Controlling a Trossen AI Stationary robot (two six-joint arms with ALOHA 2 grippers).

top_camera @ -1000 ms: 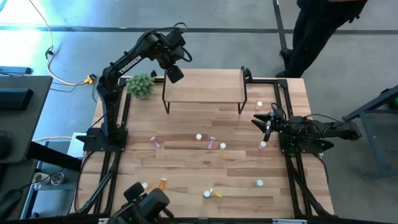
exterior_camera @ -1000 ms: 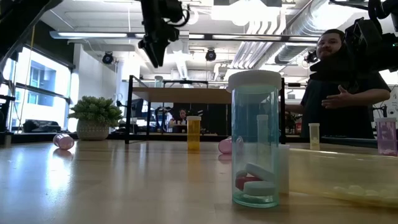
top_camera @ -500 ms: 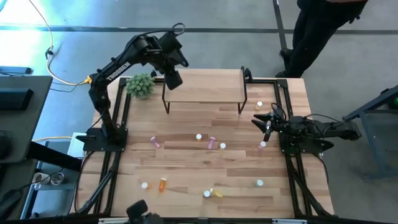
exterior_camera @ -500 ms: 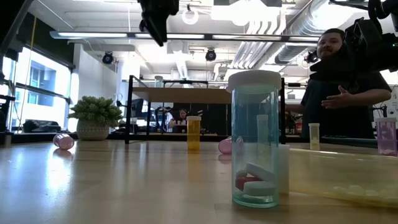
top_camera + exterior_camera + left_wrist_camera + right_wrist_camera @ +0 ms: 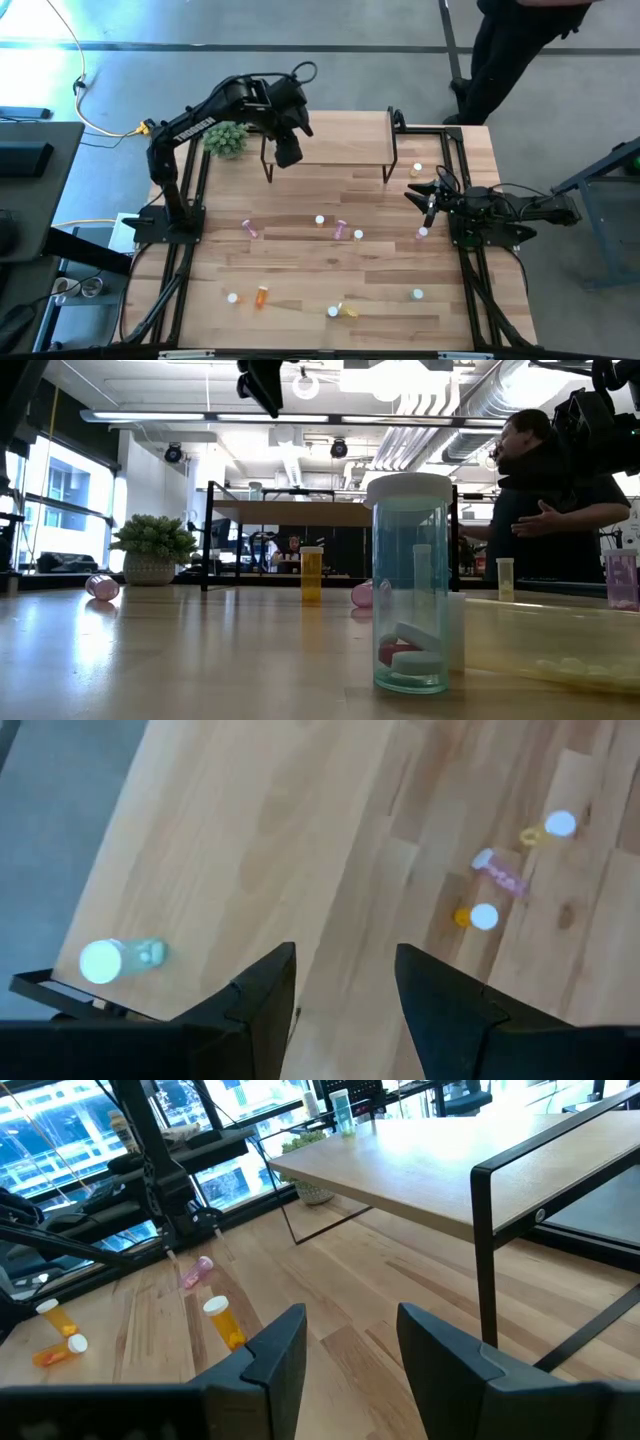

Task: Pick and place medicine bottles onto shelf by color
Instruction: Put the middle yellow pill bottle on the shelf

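My left gripper (image 5: 288, 152) hangs open and empty high over the shelf's (image 5: 330, 140) near left corner; only its dark shape (image 5: 262, 380) shows at the top of the low view. A green bottle (image 5: 120, 958) stands on the shelf's far left corner (image 5: 340, 1108). Several medicine bottles are scattered on the table, among them a pink one (image 5: 250, 228), an orange one (image 5: 262, 296) and a yellow one (image 5: 348, 311). My right gripper (image 5: 412, 192) waits open at the table's right side, low and level.
A potted green plant (image 5: 226, 137) stands left of the shelf. In the low view a teal bottle (image 5: 408, 585) stands close to the camera, with an orange one (image 5: 312, 572) behind it. A person (image 5: 545, 490) stands beyond the table's far right corner.
My left gripper has risen and gone from the shelf's far left corner toward the table's near edge, a little to the right, and has turned somewhat. A dark shape at the table's near edge has left the high view.
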